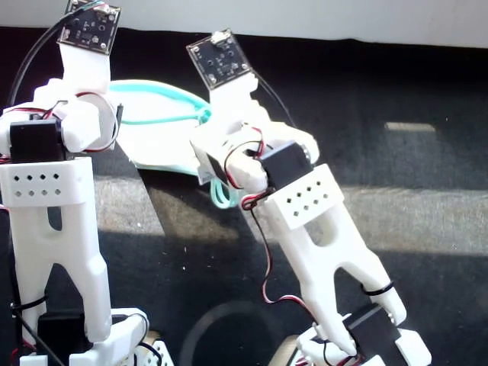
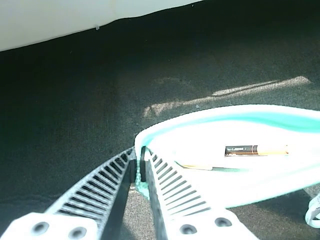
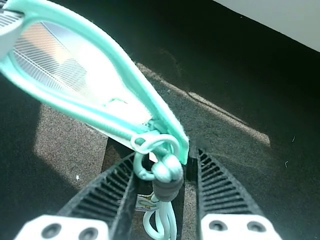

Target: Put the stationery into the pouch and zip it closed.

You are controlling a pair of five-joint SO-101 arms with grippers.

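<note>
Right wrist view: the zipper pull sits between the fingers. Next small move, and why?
Probably close the right gripper on the zipper pull. Its fingers stand apart on either side of it, the left gripper is shut on the far end of the pouch as a brace, and a pencil already lies inside.

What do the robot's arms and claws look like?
The left arm and right arm are chunky white plastic with black motor blocks and rows of little holes. Thin red, black and white wires loop along them. Each carries a small dark circuit board. The left claw and right claw are white with dark ribs, like combs.
</note>
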